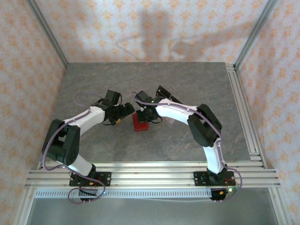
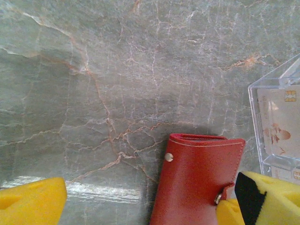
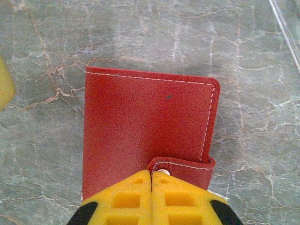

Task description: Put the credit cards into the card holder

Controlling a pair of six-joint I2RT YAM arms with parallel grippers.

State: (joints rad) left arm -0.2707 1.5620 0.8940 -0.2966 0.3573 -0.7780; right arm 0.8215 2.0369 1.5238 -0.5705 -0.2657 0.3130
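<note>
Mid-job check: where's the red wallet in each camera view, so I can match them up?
Top external: wallet mid-frame, at the right end effector.
Left wrist: wallet at the bottom, right of centre.
Right wrist: wallet at centre, right end effector shut at its near edge.
Shared landmark: snap tab, in both wrist views.

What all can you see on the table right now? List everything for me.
card holder: one, red, closed, flat at mid-table
credit card: at least two visible, pale, inside the clear rack
clear rack: one, transparent, beside the card holder
table: one, grey marbled
left gripper: one, yellow fingers, open, to the left of the card holder
right gripper: one, yellow fingers, shut, tips at the snap tab
</note>
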